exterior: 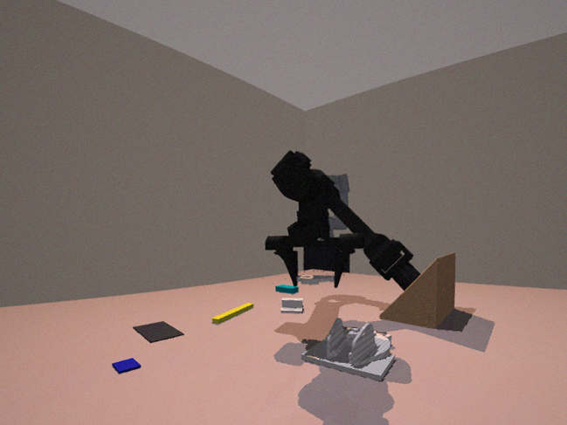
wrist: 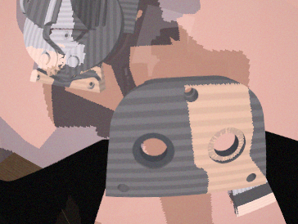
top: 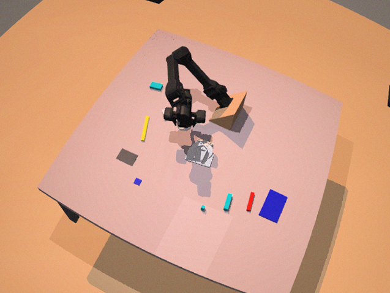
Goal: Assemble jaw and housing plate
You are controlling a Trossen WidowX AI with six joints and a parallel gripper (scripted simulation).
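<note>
My gripper [top: 184,123] [exterior: 316,285] [wrist: 185,145] is shut on the housing plate [top: 185,128] [exterior: 306,278] [wrist: 164,118], a rounded grey-white plate with two large holes. It holds the plate up in the air, behind the base in the exterior view. The base [top: 208,164] [exterior: 375,369] lies on the table. Two grey jaws stand on it, one jaw [exterior: 335,340] beside the other jaw [exterior: 364,345]. Two round stubs show side by side in the wrist view, one stub [wrist: 45,58] left of the other stub [wrist: 73,61]. Shadow hides how the teeth meet.
A small white stand [exterior: 291,305] [wrist: 254,200] is below the arm. A brown wedge [top: 235,110] [exterior: 443,292] stands beside the arm's base. A yellow bar [top: 145,128] [exterior: 232,313], a dark square [top: 126,156] [exterior: 158,331] and several coloured blocks lie around.
</note>
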